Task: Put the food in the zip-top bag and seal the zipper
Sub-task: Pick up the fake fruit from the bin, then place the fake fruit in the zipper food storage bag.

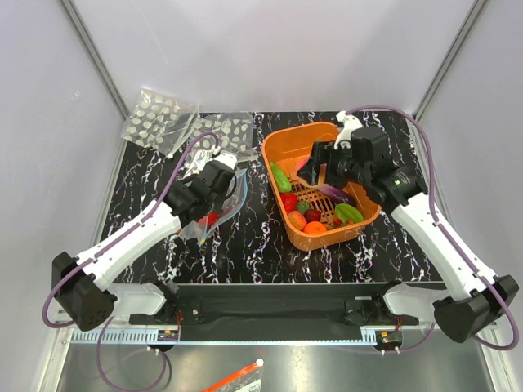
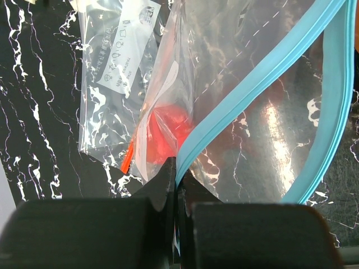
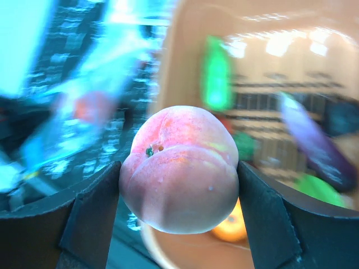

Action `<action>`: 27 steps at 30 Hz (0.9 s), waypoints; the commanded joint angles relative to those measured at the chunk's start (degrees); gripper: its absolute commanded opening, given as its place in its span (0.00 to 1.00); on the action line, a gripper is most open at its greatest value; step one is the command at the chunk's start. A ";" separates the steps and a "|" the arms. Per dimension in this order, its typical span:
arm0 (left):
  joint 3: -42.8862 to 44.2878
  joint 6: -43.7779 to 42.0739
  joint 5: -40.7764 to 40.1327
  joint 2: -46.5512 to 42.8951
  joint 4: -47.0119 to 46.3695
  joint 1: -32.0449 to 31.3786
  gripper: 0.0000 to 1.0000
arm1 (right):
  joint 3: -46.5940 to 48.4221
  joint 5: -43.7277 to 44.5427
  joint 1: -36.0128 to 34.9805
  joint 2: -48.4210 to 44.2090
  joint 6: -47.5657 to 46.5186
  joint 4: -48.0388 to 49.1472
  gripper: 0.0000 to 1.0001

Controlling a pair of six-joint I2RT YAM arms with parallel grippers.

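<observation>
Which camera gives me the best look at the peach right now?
Right wrist: the peach fills the frame, clamped in the right pincer. Top external shows only a pink sliver over the basket; left wrist shows none.

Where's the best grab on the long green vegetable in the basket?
Across its narrow middle, straight down from above. The green vegetable lies flat and long beside the left wall of the orange basket in the top view, so the walls likely block any side approach. Close across its width, not along it.
</observation>
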State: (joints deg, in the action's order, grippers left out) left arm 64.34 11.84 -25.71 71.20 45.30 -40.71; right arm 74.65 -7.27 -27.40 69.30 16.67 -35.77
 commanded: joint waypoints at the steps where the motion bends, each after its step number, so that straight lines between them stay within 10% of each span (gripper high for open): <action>1: 0.18 -0.23 -0.65 -2.03 -1.88 0.10 0.00 | -0.82 -12.92 -3.18 -1.36 3.45 8.16 0.55; 15: 0.09 1.08 0.58 -3.09 -2.15 0.19 0.00 | -7.24 -8.29 -16.63 8.48 18.83 33.20 0.51; 27: -0.61 1.52 3.74 -5.10 -3.81 0.81 0.00 | -5.57 -2.41 -19.98 18.50 22.70 36.12 0.52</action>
State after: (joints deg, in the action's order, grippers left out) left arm 63.92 12.53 -23.94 67.81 45.23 -40.18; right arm 67.48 -13.82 -46.89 87.88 37.17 -3.64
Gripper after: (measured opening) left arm 0.009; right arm 0.832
